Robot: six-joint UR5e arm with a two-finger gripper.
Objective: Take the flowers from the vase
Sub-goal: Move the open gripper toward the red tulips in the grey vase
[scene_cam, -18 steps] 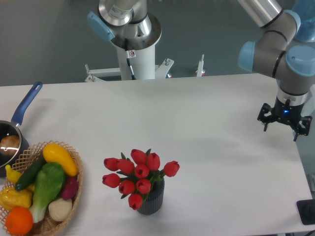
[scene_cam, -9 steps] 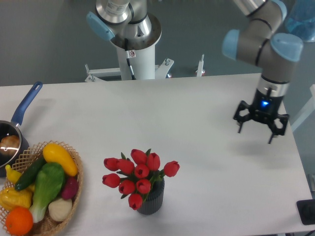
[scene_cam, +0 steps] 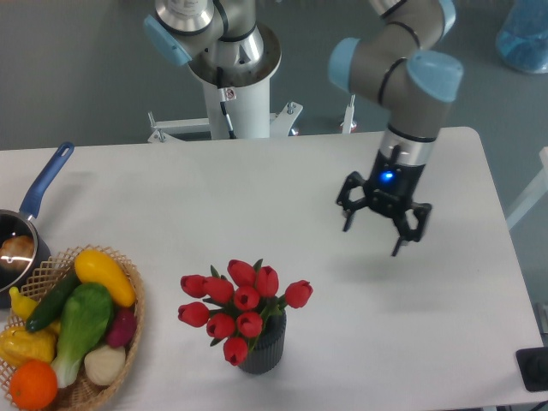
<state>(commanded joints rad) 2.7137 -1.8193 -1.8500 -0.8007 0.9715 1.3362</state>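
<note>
Down and to the left of the end effector (scene_cam: 383, 216), well apart from it, the flowers (scene_cam: 242, 306) stand in the vase (scene_cam: 265, 343) near the front edge of the table (scene_cam: 257, 197), red buds bunched above the dark ribbed wall and spilling toward the vase's left side. Over the last second the end effector has swept from the far right edge of the table leftward, closing much of the gap to the bunch; it hangs above bare table with its fingers spread open and nothing between them. That reads as the approach phase of the pick: the travel is well under way, but the end effector is not yet over the buds, and it probably has to carry on left and come forward before descending onto the stems. Farther left of the end effector, at the table's front left corner, a wicker basket (scene_cam: 134, 306) holds a yellow squash, green vegetables, an orange and other produce. Behind the basket, a blue-handled saucepan (scene_cam: 36, 201) sits at the left edge with something pale inside that I cannot make out.
</note>
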